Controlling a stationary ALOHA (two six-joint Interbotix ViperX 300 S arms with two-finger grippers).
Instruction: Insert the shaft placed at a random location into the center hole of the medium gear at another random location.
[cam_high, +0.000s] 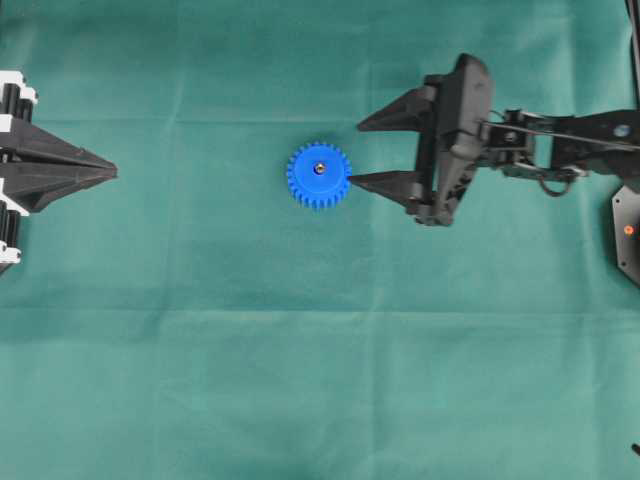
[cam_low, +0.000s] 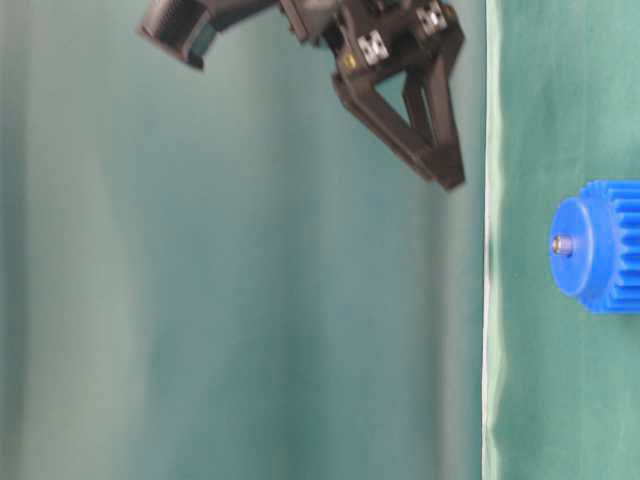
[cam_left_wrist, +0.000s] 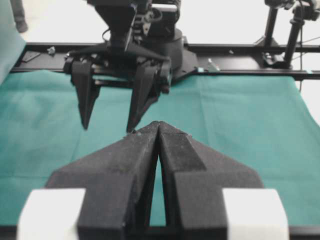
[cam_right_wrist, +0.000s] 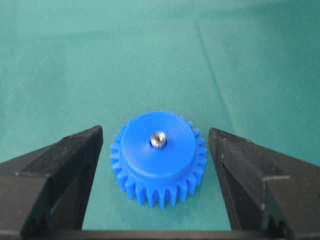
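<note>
Medium gear (cam_high: 319, 175) lies flat on the green cloth (cam_high: 200, 350) of the bench, roughly mid-bench, hub up. Shaft (cam_right_wrist: 158, 139) stands in the center hole, its silver tip poking just above the hub face. The hole itself is filled by the pin, so the bore isn't visible.

Right hand (cam_high: 353, 152) is wide open and holding nothing. In the overhead view it sits just to the right of the gear, fingers pointing left toward it. The lower fingertip ends right beside the gear's toothed rim; can't tell from above whether it touches. The upper finger is clear of the gear, up and to the right of it. The table-level view shows the hand raised off the cloth, above the gear and apart from it. In the right wrist view the gear sits between the two fingers (cam_right_wrist: 60, 165) and slightly ahead of the tips, with green gaps on both sides, so no contact on the teeth there. The shaft is about centred between the fingers.

Left hand (cam_high: 112, 173) is at the left edge of the bench, well apart from the gear, pointing right toward it. Its fingers are pressed together at the tips with nothing between them; the left wrist view shows only a thin slit. From that camera the right hand hangs beyond the fingertips, and the gear is hidden behind them.
</note>
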